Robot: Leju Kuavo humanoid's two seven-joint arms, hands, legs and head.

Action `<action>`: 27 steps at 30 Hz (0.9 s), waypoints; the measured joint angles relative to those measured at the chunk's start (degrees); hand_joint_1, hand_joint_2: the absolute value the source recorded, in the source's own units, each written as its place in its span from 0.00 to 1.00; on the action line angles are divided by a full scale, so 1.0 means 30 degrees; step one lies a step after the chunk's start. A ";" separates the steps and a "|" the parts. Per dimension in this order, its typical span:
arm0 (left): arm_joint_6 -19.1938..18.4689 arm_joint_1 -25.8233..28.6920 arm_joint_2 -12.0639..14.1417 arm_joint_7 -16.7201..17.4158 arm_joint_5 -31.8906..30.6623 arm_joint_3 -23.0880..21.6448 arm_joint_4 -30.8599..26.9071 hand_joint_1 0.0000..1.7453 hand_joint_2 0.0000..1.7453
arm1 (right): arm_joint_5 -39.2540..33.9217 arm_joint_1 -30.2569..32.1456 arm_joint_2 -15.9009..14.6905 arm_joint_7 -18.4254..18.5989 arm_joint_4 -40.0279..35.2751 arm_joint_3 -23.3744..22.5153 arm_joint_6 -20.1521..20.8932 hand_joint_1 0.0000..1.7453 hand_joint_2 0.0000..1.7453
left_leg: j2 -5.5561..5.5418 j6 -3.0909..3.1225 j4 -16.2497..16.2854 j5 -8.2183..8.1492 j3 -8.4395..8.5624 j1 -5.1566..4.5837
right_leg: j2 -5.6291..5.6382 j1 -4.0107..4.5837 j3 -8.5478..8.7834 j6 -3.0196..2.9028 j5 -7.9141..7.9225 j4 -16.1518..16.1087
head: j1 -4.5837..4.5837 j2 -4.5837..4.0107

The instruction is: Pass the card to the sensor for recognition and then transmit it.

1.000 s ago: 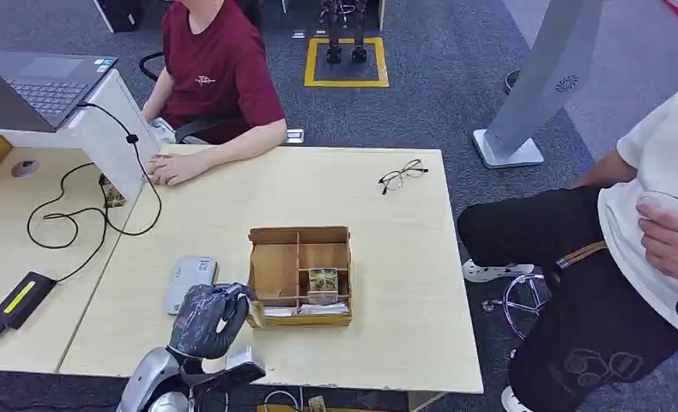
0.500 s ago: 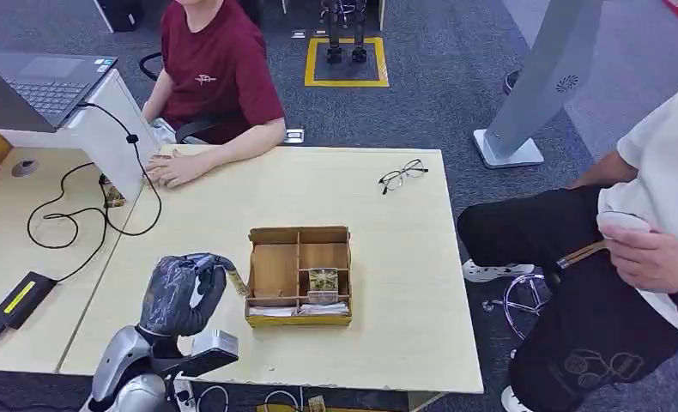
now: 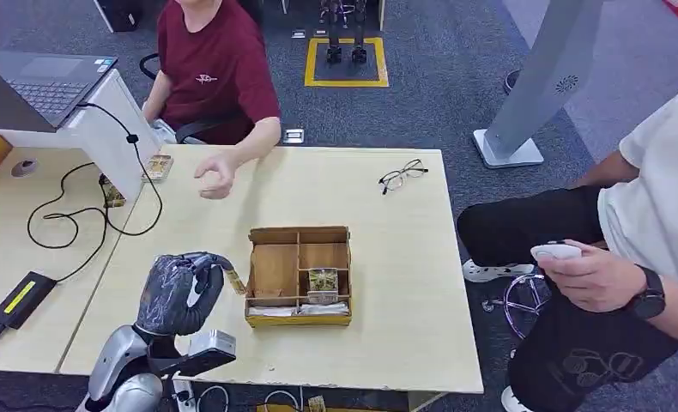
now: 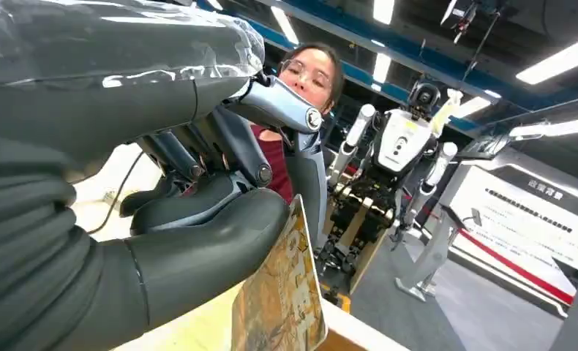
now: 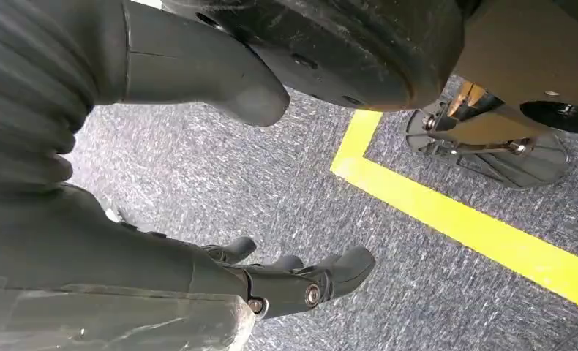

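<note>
My left hand (image 3: pixel 179 292) hovers over the near left part of the table (image 3: pixel 387 240), pinching a patterned card (image 3: pixel 233 281) between thumb and fingers. In the left wrist view the card (image 4: pixel 282 292) juts out from under the thumb (image 4: pixel 198 248), patterned face slanted toward the camera. The grey card sensor seen earlier lies hidden under this hand. Just right of the hand stands a wooden divided box (image 3: pixel 299 233) with more cards (image 3: pixel 323 281) in it. My right hand (image 5: pixel 162 256) hangs above the carpet, fingers apart, holding nothing.
A person in a red shirt sits across the table, one hand (image 3: pixel 218 180) raised above it. A person in white at the right holds a white device (image 3: pixel 557 251). Glasses (image 3: pixel 402 174), a laptop (image 3: pixel 39 81), cables (image 3: pixel 78 219) and a black adapter (image 3: pixel 22 298) also lie around.
My left hand rose from the box's corner with the card, then nearly stopped. The seated person lifted a hand off the table. The person at the right lowered the white device.
</note>
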 joint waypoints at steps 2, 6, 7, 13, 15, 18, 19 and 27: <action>0.0044 -0.0002 0.0000 0.0190 -0.0030 0.0014 0.0007 1.00 1.00 | 0.0007 -0.0003 0.0000 0.0029 0.0000 0.0007 -0.0007 0.00 1.00 | 0.0000 0.0000 0.0000 0.0000 0.0000 0.0000 | 0.0000 0.0000 0.0000 0.0000 0.0000 0.0000 | -0.0007 0.0000; 0.0472 -0.0107 -0.0036 0.0806 -0.0391 0.0335 0.0116 1.00 1.00 | 0.0109 -0.0004 0.0007 0.0058 0.0000 0.0007 -0.0014 0.00 1.00 | 0.0000 0.0000 0.0000 0.0000 0.0001 0.0000 | 0.0000 0.0000 -0.0008 0.0000 0.0000 0.0000 | 0.0000 0.0000; 0.0869 -0.0268 -0.0051 0.1277 -0.1052 0.0467 0.0277 1.00 1.00 | 0.0160 -0.0012 0.0007 0.0109 0.0000 0.0007 -0.0014 0.00 1.00 | -0.0001 0.0000 0.0000 0.0001 0.0001 0.0000 | -0.0002 0.0000 -0.0006 0.0000 0.0000 0.0000 | -0.0001 0.0000; 0.2836 -0.2793 -0.0321 0.4716 -0.5109 0.1684 0.3639 1.00 1.00 | 0.0838 -0.0188 0.0036 0.0518 -0.0022 0.0058 0.0248 0.00 1.00 | -0.0006 0.0002 0.0000 0.0042 0.0001 0.0001 | -0.0006 0.0001 0.0004 -0.0002 0.0029 0.0004 | -0.0007 0.0000; 0.3380 -0.3934 -0.0313 0.4883 -0.5100 0.2427 0.5329 1.00 1.00 | 0.1005 -0.0265 0.0036 0.0699 -0.0022 0.0123 0.0343 0.00 1.00 | -0.0007 0.0007 0.0000 0.0066 -0.0003 0.0002 | -0.0005 0.0002 0.0001 -0.0002 0.0043 0.0007 | 0.0000 0.0000; 0.3738 -0.5024 -0.0306 0.4473 -0.4933 0.3352 0.7229 1.00 1.00 | 0.1107 -0.0292 0.0036 0.0758 -0.0029 0.0189 0.0393 0.00 1.00 | -0.0005 0.0007 0.0000 0.0067 -0.0002 0.0001 | 0.0001 0.0002 0.0001 -0.0003 0.0044 0.0010 | 0.0000 0.0000; 0.3745 -0.5147 -0.0306 0.4400 -0.4933 0.3469 0.7498 1.00 1.00 | 0.1107 -0.0294 0.0036 0.0758 -0.0029 0.0204 0.0415 0.00 1.00 | -0.0005 0.0007 0.0000 0.0067 -0.0002 0.0001 | 0.0001 0.0001 0.0002 -0.0003 0.0044 0.0010 | -0.0007 0.0000; 0.3702 -0.5453 -0.0357 0.4393 -0.4933 0.3840 0.8648 1.00 1.00 | 0.1122 -0.0369 0.0036 0.0685 -0.0036 0.0255 0.0415 0.00 1.00 | -0.0001 0.0009 0.0002 0.0061 -0.0014 0.0000 | 0.0006 0.0001 -0.0010 -0.0002 0.0041 -0.0003 | -0.0007 0.0000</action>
